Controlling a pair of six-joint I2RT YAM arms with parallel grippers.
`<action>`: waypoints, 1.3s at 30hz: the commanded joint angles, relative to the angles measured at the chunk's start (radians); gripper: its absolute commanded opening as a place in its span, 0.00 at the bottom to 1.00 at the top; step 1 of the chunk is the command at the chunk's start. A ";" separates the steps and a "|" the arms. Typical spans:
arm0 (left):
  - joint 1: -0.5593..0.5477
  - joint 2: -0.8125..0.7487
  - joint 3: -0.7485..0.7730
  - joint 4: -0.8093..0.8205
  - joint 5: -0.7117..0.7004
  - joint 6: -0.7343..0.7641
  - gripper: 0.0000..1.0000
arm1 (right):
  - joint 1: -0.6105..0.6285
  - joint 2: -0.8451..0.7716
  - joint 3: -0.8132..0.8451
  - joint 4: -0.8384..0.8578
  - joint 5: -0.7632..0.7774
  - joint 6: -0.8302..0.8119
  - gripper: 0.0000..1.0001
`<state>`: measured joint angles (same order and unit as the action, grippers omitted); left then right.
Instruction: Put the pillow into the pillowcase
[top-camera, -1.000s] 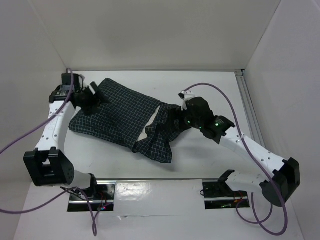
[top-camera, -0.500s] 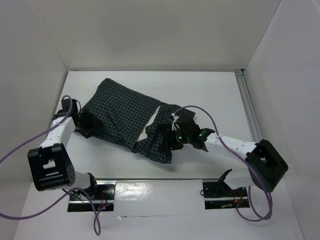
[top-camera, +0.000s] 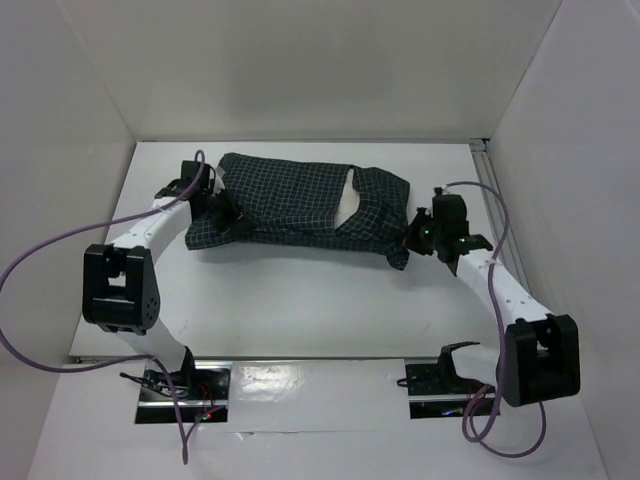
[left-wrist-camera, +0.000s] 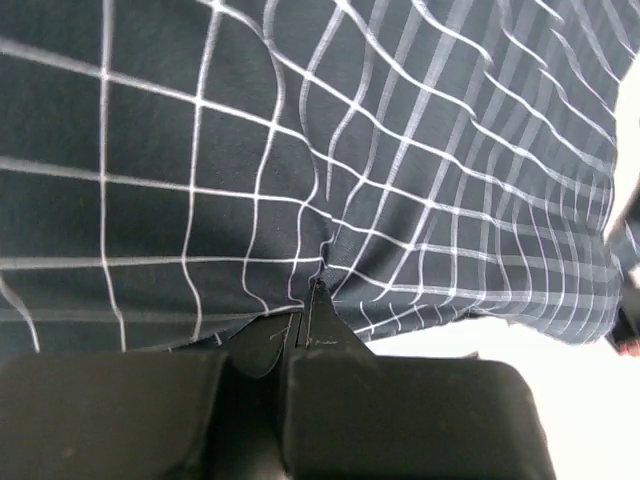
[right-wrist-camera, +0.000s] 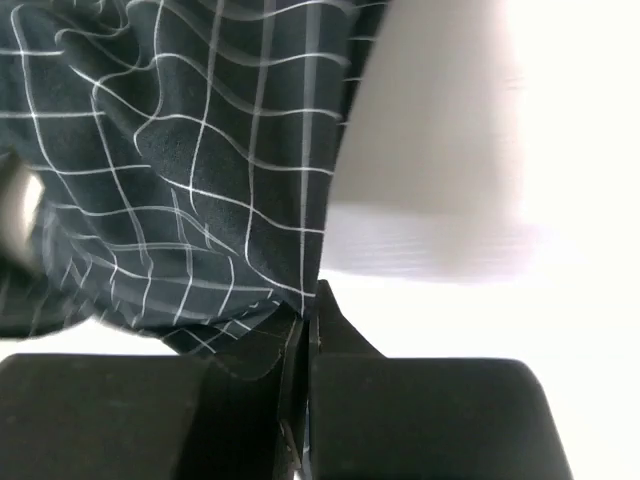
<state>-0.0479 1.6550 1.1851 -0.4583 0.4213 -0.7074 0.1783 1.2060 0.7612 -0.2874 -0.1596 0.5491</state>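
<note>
The pillowcase (top-camera: 285, 200), dark with a fine white grid, lies stretched left to right across the back of the table. A sliver of the cream pillow (top-camera: 349, 203) shows through a gap near its right end; the rest of the pillow is hidden inside. My left gripper (top-camera: 224, 216) is at the left end of the pillowcase. In the left wrist view it (left-wrist-camera: 310, 300) is shut, with checked fabric (left-wrist-camera: 350, 150) puckered at its tips. My right gripper (top-camera: 411, 240) is at the right end. In the right wrist view it (right-wrist-camera: 312, 300) is shut on a hanging corner of the pillowcase (right-wrist-camera: 200, 170).
White walls stand on the left, back and right of the white table (top-camera: 300, 300). A metal rail (top-camera: 497, 205) runs along the table's right edge. Purple cables (top-camera: 40, 250) loop off both arms. The arm bases (top-camera: 440, 375) sit on a shiny strip at the near edge.
Both grippers, open a moment ago, have shut on the pillowcase's two ends. The cloth has gone from a slanted, rumpled heap to a stretched band farther back, with about as much pillow showing.
</note>
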 joint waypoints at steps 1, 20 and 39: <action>0.013 -0.066 0.030 -0.029 0.028 0.034 0.00 | -0.123 0.016 0.006 -0.093 0.043 -0.061 0.03; 0.309 -0.347 -0.286 -0.136 -0.263 -0.053 0.97 | -0.217 -0.065 -0.143 -0.047 -0.054 -0.021 0.99; 0.299 -0.141 -0.329 0.158 -0.202 -0.101 0.05 | -0.217 -0.126 -0.304 0.002 -0.209 0.025 0.99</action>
<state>0.2527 1.5131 0.8322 -0.3424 0.2111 -0.8001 -0.0326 1.1126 0.4686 -0.3229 -0.3340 0.5583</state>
